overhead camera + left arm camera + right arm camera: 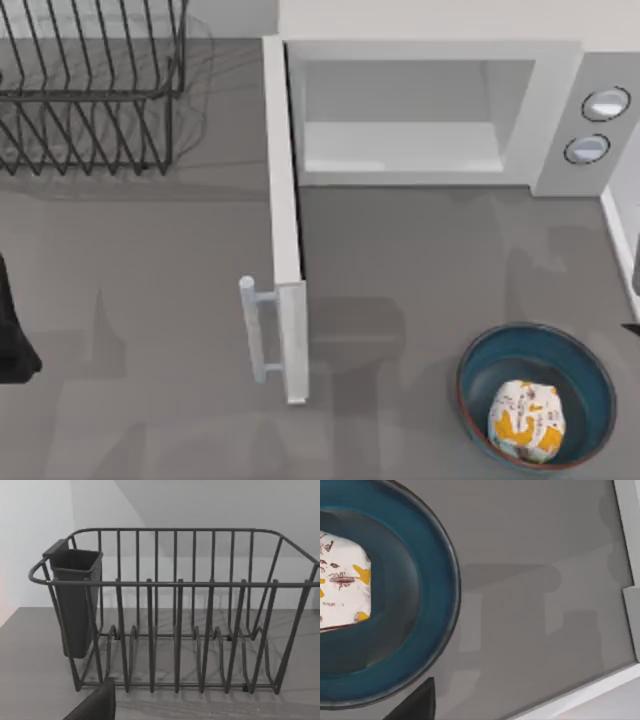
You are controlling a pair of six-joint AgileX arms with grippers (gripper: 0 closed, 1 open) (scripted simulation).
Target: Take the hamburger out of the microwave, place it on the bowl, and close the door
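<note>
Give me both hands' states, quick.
Left hand: parked by the dish rack, state cannot be told.
Right hand: near the bowl, state cannot be told.

Little of the AgileX body is in sight. In the top view, the left arm (14, 335) appears as a black, matte mass at the left edge, with a narrow upper part widening into a blunt, angular lower block; no cables, screws or markings can be made out on it. At the right edge a tiny dark sliver of the right arm (632, 327) pokes in. In each wrist view, a dark charcoal wedge with a slanted, smooth edge rises from the lower border: the left gripper (97, 705) and the right gripper (417, 704). Both look plain and unmarked.
</note>
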